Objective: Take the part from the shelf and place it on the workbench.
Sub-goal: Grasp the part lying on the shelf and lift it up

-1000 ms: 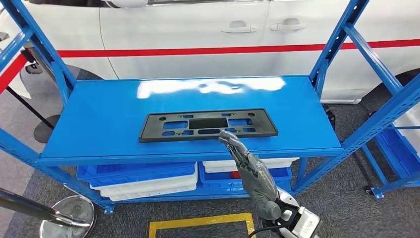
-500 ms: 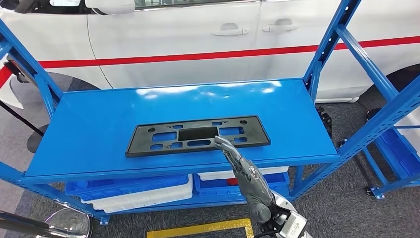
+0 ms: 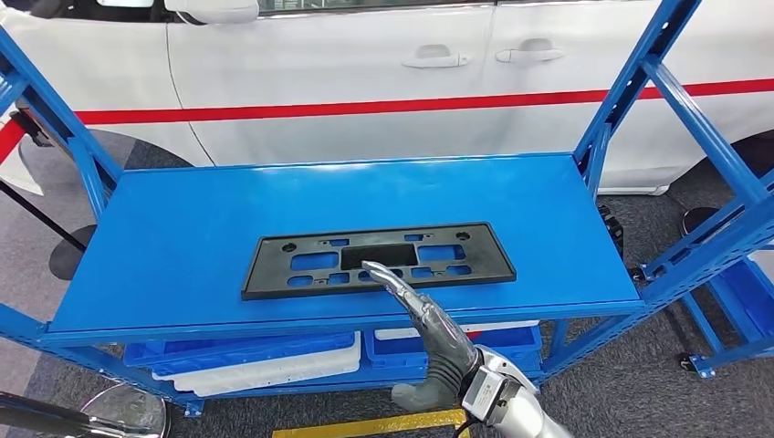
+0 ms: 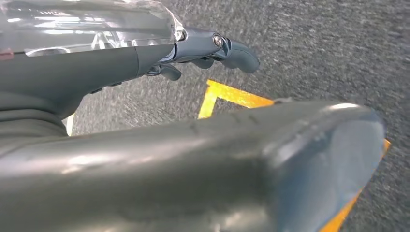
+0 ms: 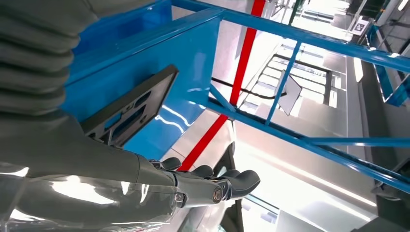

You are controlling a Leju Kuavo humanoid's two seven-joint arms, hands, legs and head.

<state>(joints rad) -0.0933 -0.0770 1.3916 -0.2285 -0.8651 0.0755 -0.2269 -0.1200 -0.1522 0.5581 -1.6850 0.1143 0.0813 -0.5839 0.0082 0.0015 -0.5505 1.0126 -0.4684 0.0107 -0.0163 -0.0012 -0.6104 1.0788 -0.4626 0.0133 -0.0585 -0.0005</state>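
The part (image 3: 379, 260) is a flat black rectangular frame with several cut-outs, lying near the front of the blue shelf (image 3: 183, 228). My right hand (image 3: 424, 328) reaches up from below the shelf's front edge with its fingers stretched out. Its fingertips (image 3: 372, 269) are over the part's near edge, and the thumb hangs apart below; it holds nothing. The right wrist view has the same part (image 5: 130, 104) on the shelf beyond my right hand (image 5: 203, 186). My left hand (image 4: 208, 48) hangs over the grey floor, fingers loosely extended and empty.
A white car (image 3: 365, 73) with a red stripe stands just behind the rack. Blue uprights (image 3: 630, 100) flank the shelf. Blue and white bins (image 3: 256, 360) sit on the lower level. Yellow tape (image 3: 365, 424) marks the floor, and a round metal base (image 3: 128, 411) stands at lower left.
The camera has shifted a little. My right hand has moved left and forward; its fingertips now lie over the part's near edge, and the thumb has swung out below.
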